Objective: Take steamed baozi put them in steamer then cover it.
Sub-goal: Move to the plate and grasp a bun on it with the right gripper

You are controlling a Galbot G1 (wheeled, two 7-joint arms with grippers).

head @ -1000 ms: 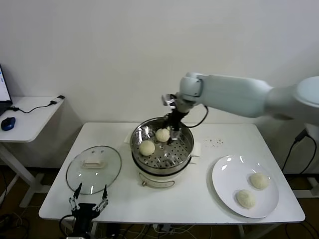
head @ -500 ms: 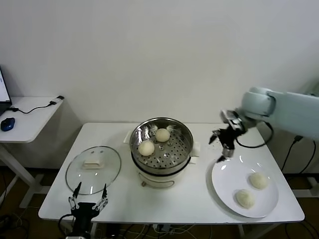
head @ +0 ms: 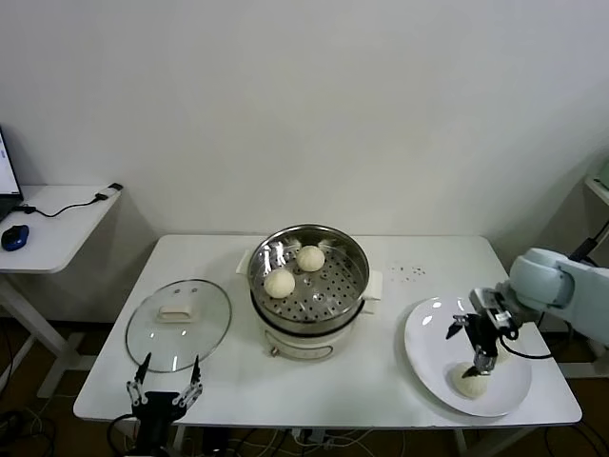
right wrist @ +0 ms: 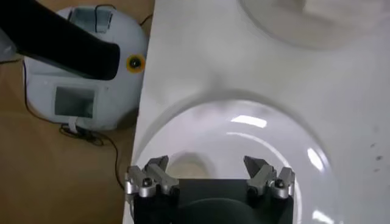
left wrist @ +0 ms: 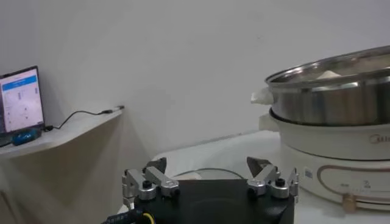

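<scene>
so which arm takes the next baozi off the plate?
Right. Its gripper hangs open over the plate, just above a baozi. The left gripper sits parked by the table's near edge.

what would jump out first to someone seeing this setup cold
The shiny steamer at the table's centre, uncovered, with two baozi on its perforated tray. Its glass lid lies flat to the left. On the right, the open right gripper hangs over the white plate, just above a bun.

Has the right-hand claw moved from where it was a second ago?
Yes. The right gripper has swung away from the shiny round steel steamer to the flat white plate.
</scene>
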